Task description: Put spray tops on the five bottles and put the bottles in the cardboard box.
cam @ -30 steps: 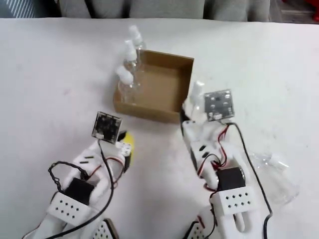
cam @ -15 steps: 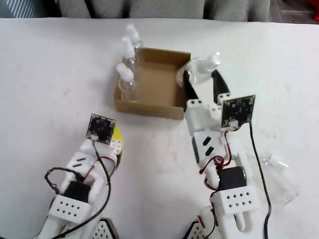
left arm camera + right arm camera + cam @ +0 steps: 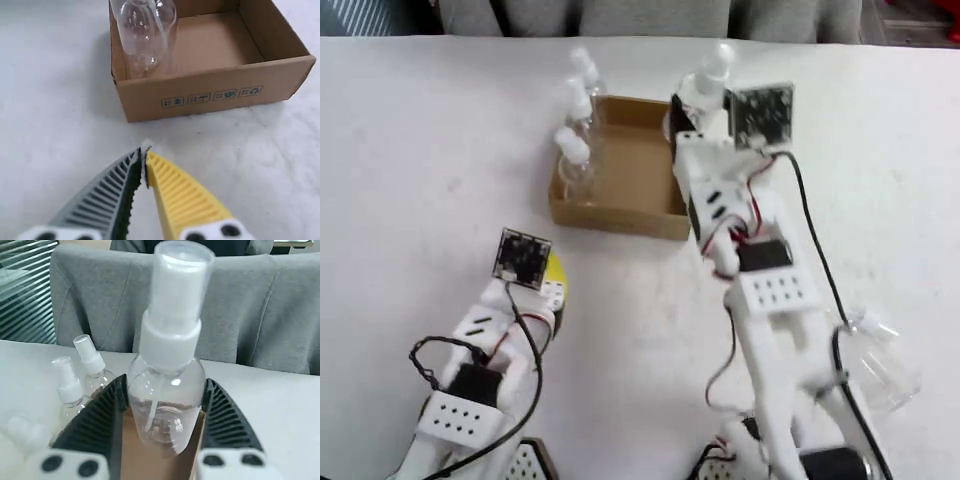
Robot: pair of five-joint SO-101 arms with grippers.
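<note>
Hard-to-see stuff first. There's a see-through bottle lying on its side [image 3: 878, 362] on the white desk [image 3: 430, 150] out past the right arm. It's partly tucked behind that arm and so transparent I can't make out if it has a top on.

Three more clear spray-topped bottles [image 3: 572, 150] stand upright in the brown cardboard box [image 3: 638, 175], lined up along the wall on the left arm's side. In the left wrist view the nearest one is cut off above the shoulder. In the right wrist view one of them is just a blur.

The left pincer [image 3: 144, 154] has its grey and yellow fingers pressed together on nothing. It sits low over the desk, just in front of the box's printed wall, and I can't tell if the tips touch the surface.

The right pincer [image 3: 165, 386] has its black fingers clamped on the belly of a clear plastic bottle with a white spray top [image 3: 169, 335]. That bottle is upright or close to it, long axis vertical, top pointing up. From the high view it's at the box's far corner on the right arm's side, with brown cardboard showing under it. Its base is hidden, so no idea if it's resting on the box floor or hanging above it.
</note>
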